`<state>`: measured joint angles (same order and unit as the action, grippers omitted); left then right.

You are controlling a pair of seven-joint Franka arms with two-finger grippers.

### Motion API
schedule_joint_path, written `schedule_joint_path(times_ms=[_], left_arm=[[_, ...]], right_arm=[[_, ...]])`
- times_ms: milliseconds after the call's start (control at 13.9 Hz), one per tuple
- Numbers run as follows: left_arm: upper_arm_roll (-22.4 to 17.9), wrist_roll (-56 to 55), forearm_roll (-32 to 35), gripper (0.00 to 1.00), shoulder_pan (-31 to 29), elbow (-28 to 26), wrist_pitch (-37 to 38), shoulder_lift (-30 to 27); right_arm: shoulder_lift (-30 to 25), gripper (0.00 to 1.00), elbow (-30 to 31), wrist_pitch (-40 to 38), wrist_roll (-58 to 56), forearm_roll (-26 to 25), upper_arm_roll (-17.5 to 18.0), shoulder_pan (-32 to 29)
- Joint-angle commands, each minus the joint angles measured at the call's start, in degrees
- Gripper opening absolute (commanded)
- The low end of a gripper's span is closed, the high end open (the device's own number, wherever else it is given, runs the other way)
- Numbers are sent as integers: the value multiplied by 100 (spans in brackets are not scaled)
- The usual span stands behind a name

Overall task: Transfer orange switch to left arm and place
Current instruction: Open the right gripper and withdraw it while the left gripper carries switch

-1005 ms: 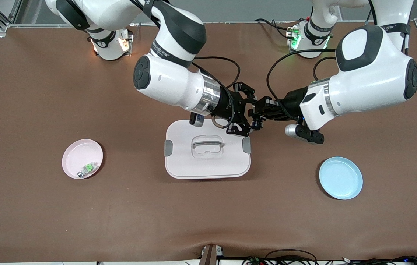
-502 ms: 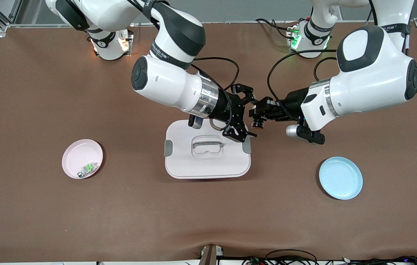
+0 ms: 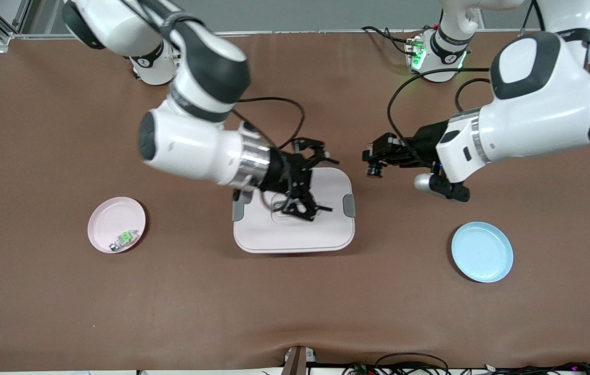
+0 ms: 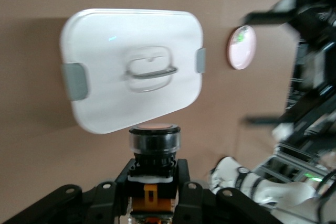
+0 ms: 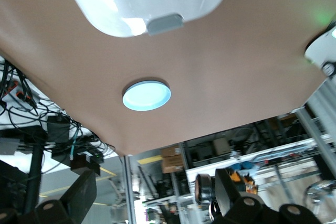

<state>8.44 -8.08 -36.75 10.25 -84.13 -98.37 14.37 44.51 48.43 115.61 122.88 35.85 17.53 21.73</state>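
Right gripper [image 3: 311, 183] has pulled away, fingers spread, empty over box [image 3: 326, 229]. Left gripper [image 3: 374, 162] clamps orange switch [image 4: 154, 139]; blue plate [image 3: 482, 251] lies nearer front camera.

I am finding no text, label, brand or number that I can read on anything in these views.

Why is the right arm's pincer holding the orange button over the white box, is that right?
Not quite. The left pincer holds the orange switch, as the left wrist view shows, up beside the box toward the left arm's end. The right pincer is open and empty over the box.
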Motion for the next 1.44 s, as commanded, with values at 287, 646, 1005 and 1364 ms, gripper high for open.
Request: schedule_joint_path(times_ms=[287,646,1005,1364], left_arm=[[-18,61,1116,0,-821,1,1029,-584],[-27,281,1530,0,-1621,54,1364,-681],[-45,-86,2170,0,-1772,54,928,-550],[-36,-1378,2927,0,-1728,54,-67,-41]], right_arm=[[-179,100,-123,-1513,-2992,-200,366,-898],[-329,100,-114,-2611,-6051,-1086,357,-1364],[-513,100,-114,-3561,-8783,-2176,357,-1908],[-636,100,-114,-3852,-11273,-3494,357,-2321]])
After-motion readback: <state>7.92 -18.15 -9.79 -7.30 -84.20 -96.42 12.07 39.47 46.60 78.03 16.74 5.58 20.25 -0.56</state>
